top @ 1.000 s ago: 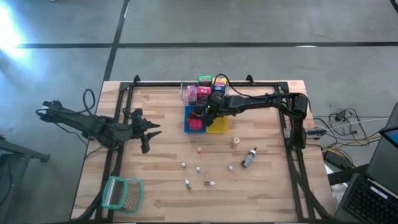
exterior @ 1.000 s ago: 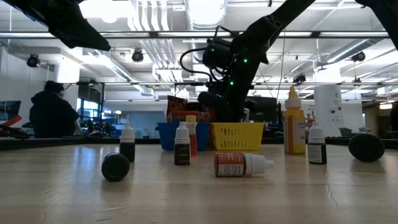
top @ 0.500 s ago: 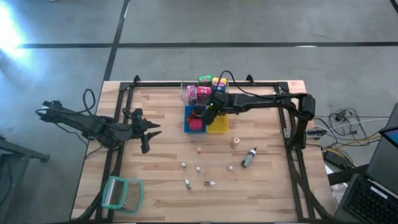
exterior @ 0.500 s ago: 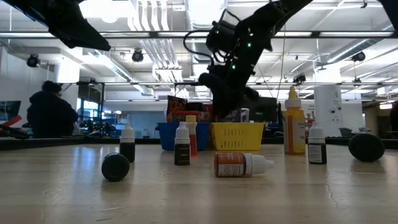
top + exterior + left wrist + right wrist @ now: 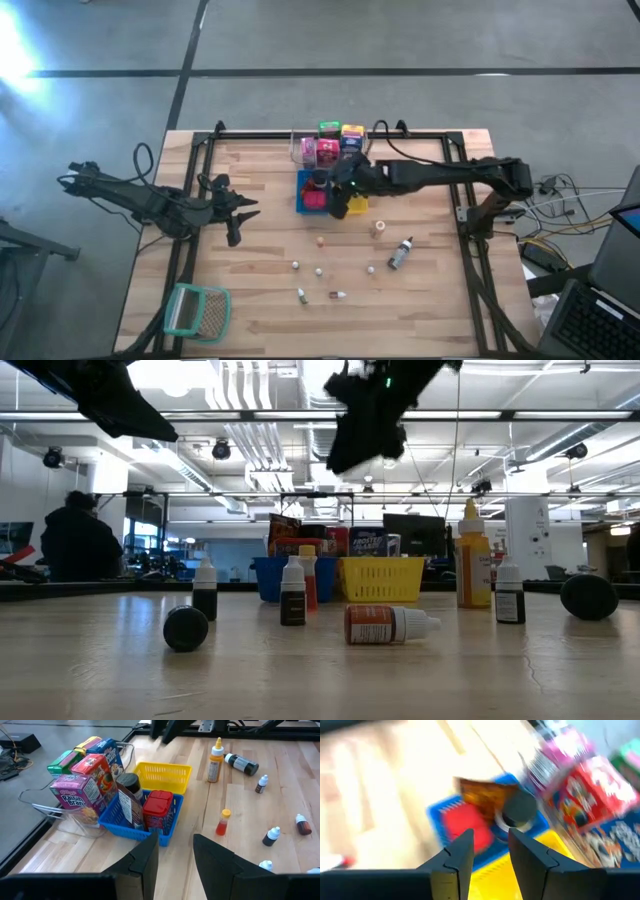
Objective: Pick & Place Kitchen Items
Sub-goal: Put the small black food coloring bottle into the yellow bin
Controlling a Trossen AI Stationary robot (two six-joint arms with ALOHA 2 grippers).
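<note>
Right hand [image 5: 338, 203]: raised over the blue and yellow trays near the middle of the bench's far edge; its two dark fingers [image 5: 454, 857] stand apart with nothing between them.
Left hand [image 5: 238, 214]: waiting above the bench's left edge, fingers [image 5: 145, 862] spread and empty.
Blue plastic mesh tray [image 5: 116, 818]: just in from the middle of the far edge; it holds a red lidded can [image 5: 158, 808], a dark jar with a black lid [image 5: 128, 783] and a brown printed packet [image 5: 131, 806] leaning upright.
Yellow plastic mesh tray [image 5: 163, 777]: touching the blue one on its right side.
Clear plastic tub [image 5: 75, 821]: against the far edge behind the trays, holding a pink cereal box [image 5: 74, 793], a red box [image 5: 92, 768], a green box [image 5: 62, 762] and a blue box [image 5: 107, 751], all upright.
Small grey bottle with a white cap [image 5: 401, 253]: lying on its side toward the bench's right edge.
Tall orange squeeze bottle [image 5: 215, 760]: upright, just beside the yellow tray.
Tiny dropper bottles [image 5: 319, 270]: scattered well apart over the middle of the bench toward the near edge; some stand, at least one lies flat.
Teal-rimmed mesh basket [image 5: 196, 311]: at the near-left corner.
Person in dark clothing [image 5: 74, 541]: in the room beyond the bench.
</note>
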